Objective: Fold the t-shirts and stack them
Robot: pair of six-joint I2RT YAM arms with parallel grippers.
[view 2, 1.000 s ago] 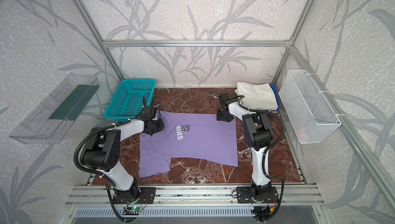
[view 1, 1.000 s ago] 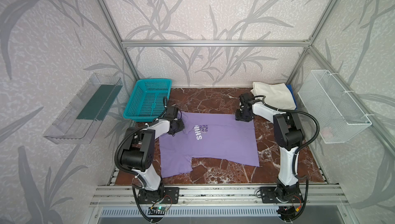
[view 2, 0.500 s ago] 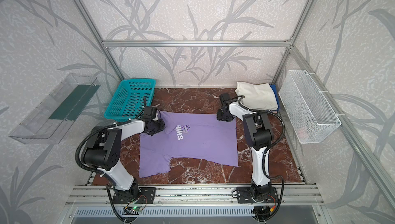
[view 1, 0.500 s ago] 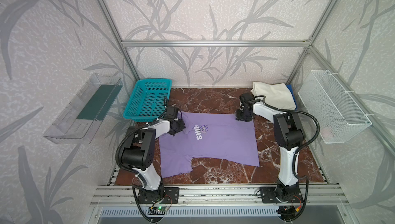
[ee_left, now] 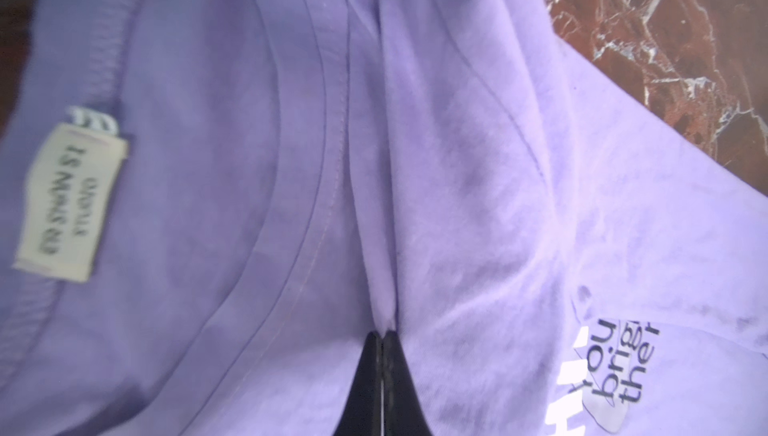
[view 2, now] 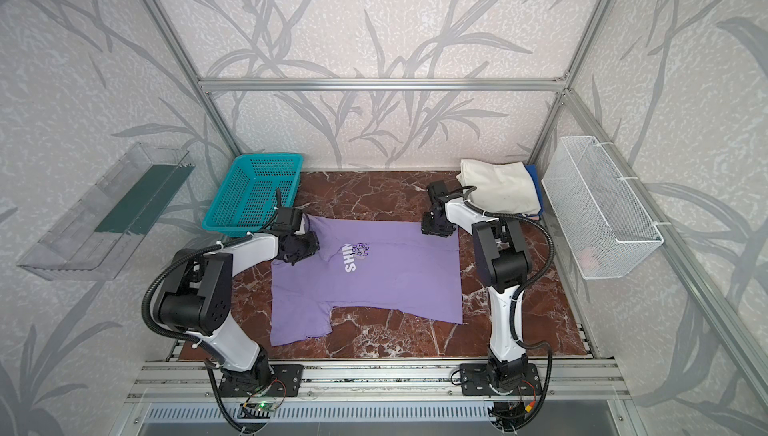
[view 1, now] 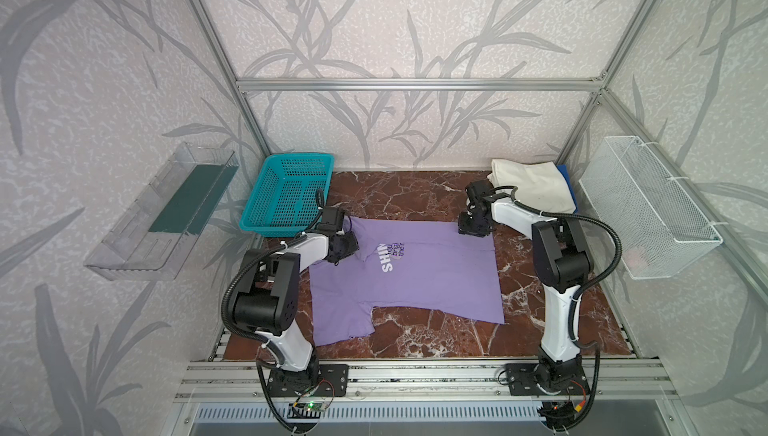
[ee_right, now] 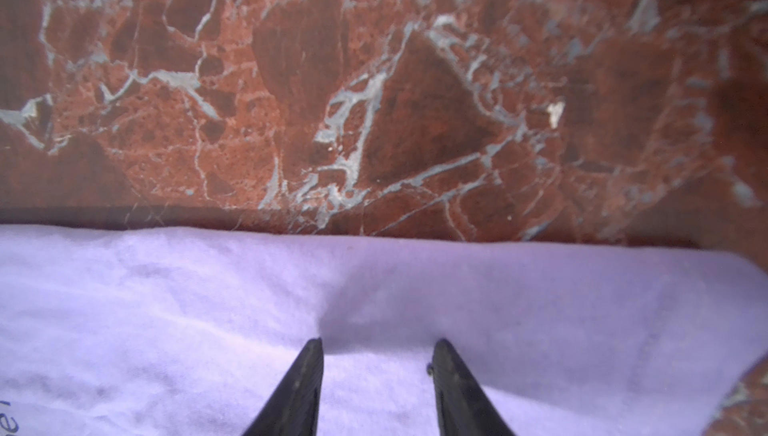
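The red marble tabletop (view 1: 415,197) (view 2: 374,197) carries everything. The lavender t-shirt (view 1: 432,276) (view 2: 395,284) lies spread flat across its middle, chest side up. Its collar end is toward the left arm, its hem end toward the right arm, and one sleeve juts out at the near edge.

Just beyond the shirt's collar-end far corner stands the teal basket (view 1: 286,197) (view 2: 253,192), close to the cloth. Beyond the shirt's hem-end far corner, a little apart from it, rests a folded cream t-shirt (view 1: 536,188) (view 2: 503,188). A blue t-shirt (view 1: 566,174) (view 2: 533,172) shows only as an edge under it.

The left gripper (ee_left: 381,336) (view 1: 343,249) sits on the shirt at the collar. Its jaws are pressed together, and a raised ridge of lavender cloth is pinched between the tips. The right gripper (ee_right: 378,342) (view 1: 473,230) is down on the shirt's hem-end far corner, just inside the far edge. Its jaws stand partly apart and the cloth lies flat between them, ungripped.

White and dark chest lettering (view 1: 392,257) (ee_left: 615,371) sits beside the left gripper's pinch, toward the hem. A cream neck label (ee_left: 70,201) lies inside the collar on the pinch's other side.
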